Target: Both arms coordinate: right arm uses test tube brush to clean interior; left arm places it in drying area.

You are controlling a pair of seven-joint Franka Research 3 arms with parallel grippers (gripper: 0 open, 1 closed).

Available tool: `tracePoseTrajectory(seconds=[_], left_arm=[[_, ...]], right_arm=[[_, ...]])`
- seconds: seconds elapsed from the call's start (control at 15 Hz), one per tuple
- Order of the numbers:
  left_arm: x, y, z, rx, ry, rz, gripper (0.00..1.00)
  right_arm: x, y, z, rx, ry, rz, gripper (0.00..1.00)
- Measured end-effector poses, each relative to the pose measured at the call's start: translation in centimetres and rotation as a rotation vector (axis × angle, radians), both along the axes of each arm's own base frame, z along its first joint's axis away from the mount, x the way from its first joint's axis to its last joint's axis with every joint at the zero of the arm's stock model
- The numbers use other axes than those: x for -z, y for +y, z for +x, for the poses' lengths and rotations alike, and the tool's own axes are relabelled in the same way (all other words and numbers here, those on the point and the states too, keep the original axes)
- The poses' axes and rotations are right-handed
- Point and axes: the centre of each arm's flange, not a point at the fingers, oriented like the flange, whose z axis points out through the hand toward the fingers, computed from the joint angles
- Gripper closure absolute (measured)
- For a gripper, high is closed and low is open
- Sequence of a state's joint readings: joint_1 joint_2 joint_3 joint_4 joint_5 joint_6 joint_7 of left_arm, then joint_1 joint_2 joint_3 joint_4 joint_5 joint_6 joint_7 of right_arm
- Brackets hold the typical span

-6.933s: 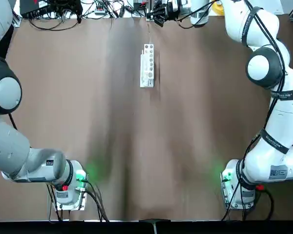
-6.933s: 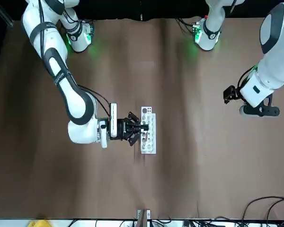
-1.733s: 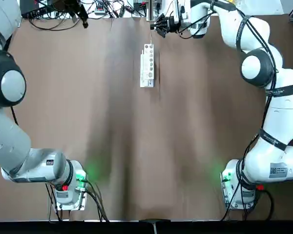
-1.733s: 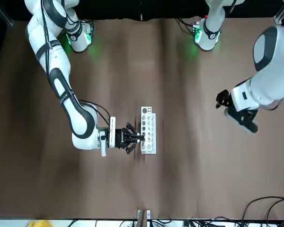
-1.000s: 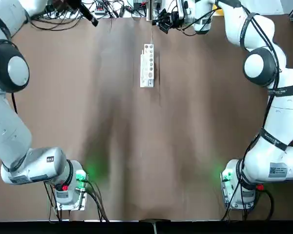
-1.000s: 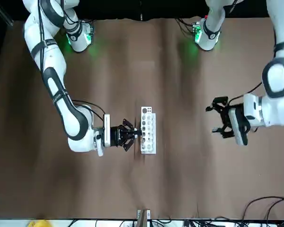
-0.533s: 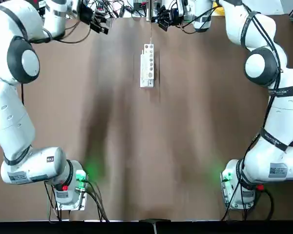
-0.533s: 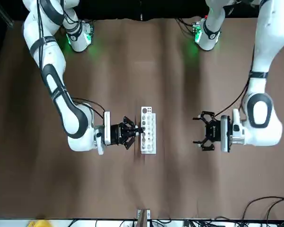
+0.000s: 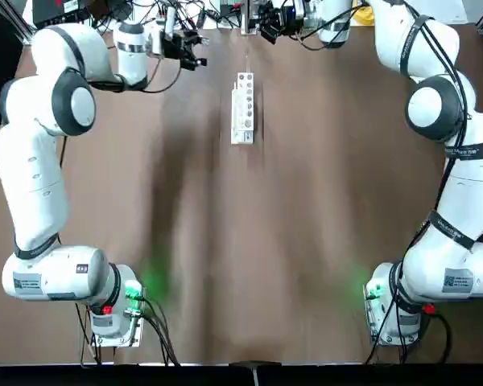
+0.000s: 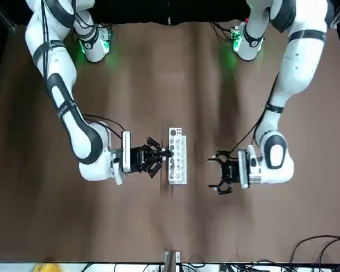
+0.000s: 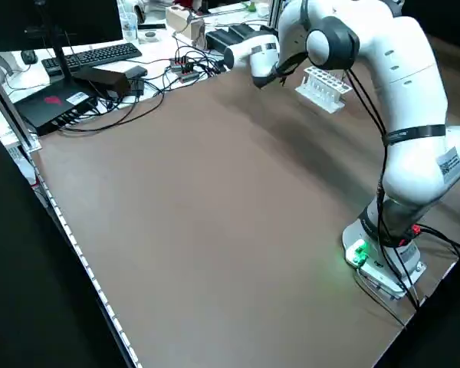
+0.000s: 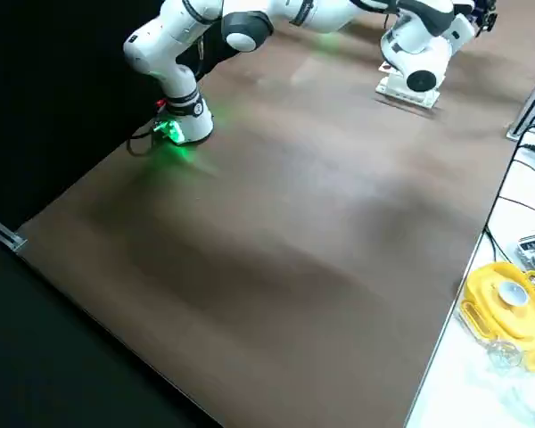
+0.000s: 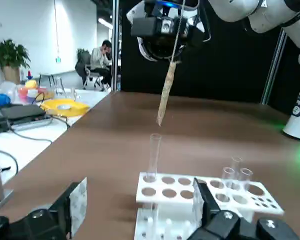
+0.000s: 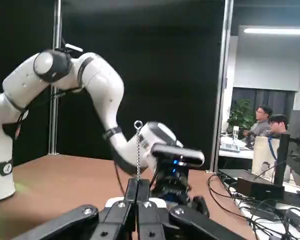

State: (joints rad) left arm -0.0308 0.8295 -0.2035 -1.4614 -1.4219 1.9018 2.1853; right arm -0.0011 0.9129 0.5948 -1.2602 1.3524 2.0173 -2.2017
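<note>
The drying area, a white rack [image 10: 177,156] with round holes, lies mid-table toward the far edge. One tall clear test tube [image 13: 154,152] stands upright in an end hole, with shorter tubes [image 13: 236,168] further along. My right gripper [image 10: 164,153] hovers beside the rack's far end, shut on the wire handle of the test tube brush [image 13: 165,96]. The brush hangs bristle-end down just above the tall tube's mouth. On the rack's other side my left gripper [image 10: 217,173] is open, a short gap away and pointing at the rack.
Cables and boxes [image 9: 105,16] crowd the table's far edge. A keyboard [image 11: 88,55] and a yellow container [image 12: 508,303] sit on desks beyond it. Both arm bases [image 9: 113,310] stand at the near edge. People sit in the background.
My left arm has swung in from the table's far left corner and its open gripper now faces the rack. My right gripper has stayed near the rack's far end, holding the brush.
</note>
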Motion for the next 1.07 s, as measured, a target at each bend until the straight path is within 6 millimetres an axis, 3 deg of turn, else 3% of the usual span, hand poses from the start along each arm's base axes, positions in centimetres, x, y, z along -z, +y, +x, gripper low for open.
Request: tracePoseTrajectory(seconds=[0.27, 0.67, 0.87, 1.07], left_arm=[[2.8, -4.4, 0.1, -0.067, 0.001, -0.024, 0.01], [6.6, -9.1, -1.6, -0.044, 0.016, -0.042, 0.01], [7.6, -11.0, -2.6, -0.016, 0.026, -0.04, 0.02], [8.2, -12.4, -3.4, 0.005, 0.035, -0.039, 0.03]], right_arm=[[-2.2, -3.9, 1.9, 0.056, 0.062, -0.043, 0.98], [2.3, -11.4, 3.7, 0.084, 0.181, -0.318, 0.98], [3.4, -13.7, 3.8, 0.082, 0.334, -0.496, 0.98], [4.0, -14.1, 3.5, 0.087, 0.428, -0.653, 0.98]])
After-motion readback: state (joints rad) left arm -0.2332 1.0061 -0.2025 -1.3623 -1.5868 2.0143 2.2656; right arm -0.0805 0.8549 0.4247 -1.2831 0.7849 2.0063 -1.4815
